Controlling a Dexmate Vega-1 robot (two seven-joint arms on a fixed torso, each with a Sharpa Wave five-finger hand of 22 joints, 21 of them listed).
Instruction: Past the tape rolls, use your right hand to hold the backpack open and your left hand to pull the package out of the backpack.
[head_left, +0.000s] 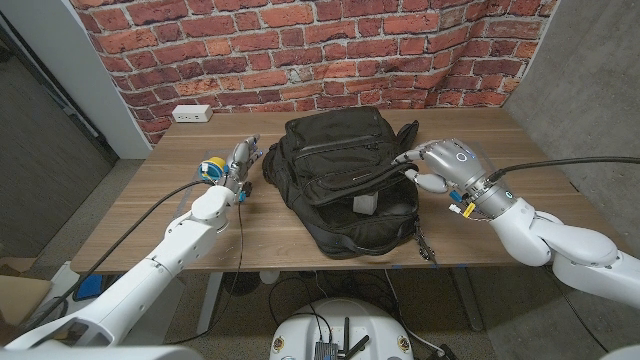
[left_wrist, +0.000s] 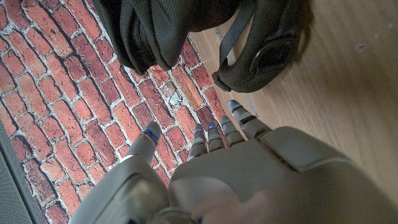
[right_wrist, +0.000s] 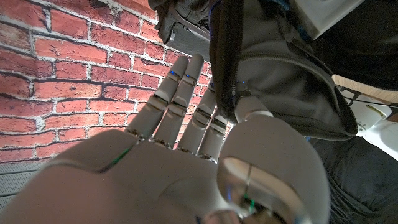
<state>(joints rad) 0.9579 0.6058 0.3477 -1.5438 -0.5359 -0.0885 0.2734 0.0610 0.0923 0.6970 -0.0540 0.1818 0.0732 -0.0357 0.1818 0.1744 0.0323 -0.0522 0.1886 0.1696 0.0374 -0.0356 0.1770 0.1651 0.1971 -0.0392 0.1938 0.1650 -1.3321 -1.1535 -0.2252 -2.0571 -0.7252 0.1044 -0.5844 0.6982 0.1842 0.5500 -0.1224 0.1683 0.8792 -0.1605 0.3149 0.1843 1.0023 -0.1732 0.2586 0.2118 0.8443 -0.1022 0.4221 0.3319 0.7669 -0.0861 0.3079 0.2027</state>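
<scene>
Right hand (head_left: 440, 166) pinches the zippered rim of the black backpack (head_left: 340, 180), holding its mouth open on the bench (head_left: 480, 235). A pale package (head_left: 365, 204) lies inside, just beside this hand. Left hand (head_left: 240, 160) hovers released, fingers apart, beside the backpack.

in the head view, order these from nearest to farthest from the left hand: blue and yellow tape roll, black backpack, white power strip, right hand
1. Blue and yellow tape roll, right beside the left hand, on its outer side.
2. Black backpack, just across from the left hand at table centre.
3. White power strip, at the table's far edge by the brick wall.
4. Right hand, at the backpack's far side, gripping the opening's edge.
</scene>
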